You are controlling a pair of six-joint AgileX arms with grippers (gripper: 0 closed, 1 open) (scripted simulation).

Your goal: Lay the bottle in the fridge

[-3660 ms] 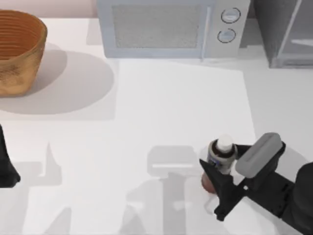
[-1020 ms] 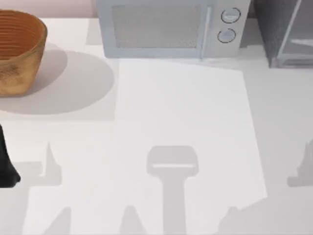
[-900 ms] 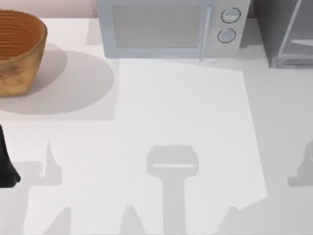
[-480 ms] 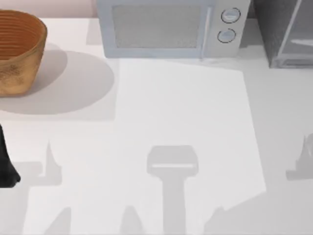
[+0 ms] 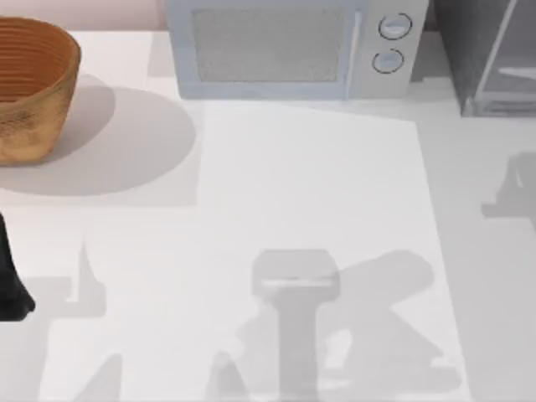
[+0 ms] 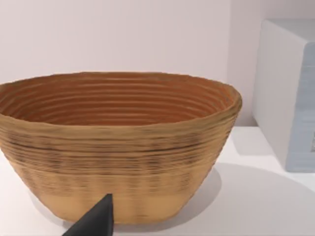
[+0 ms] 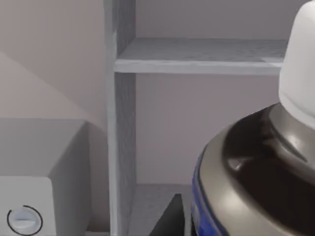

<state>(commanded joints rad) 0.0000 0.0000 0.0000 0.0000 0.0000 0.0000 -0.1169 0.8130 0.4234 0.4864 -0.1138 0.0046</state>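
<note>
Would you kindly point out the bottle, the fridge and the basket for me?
bottle [image 7: 256, 162], right wrist view, on its dark shoulder.
fridge [image 7: 197, 55], right wrist view, on its inner shelf.
basket [image 5: 33, 92], top view, on its woven wall.

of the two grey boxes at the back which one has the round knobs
The microwave, at the back middle: two round knobs sit at its front's right end. The darker fridge, in the back right corner, shows none.

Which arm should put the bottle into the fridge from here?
Right. Its wrist view has the bottle close up, facing the fridge and its open shelves. The left arm sits parked at the table's left edge by the basket.
</note>
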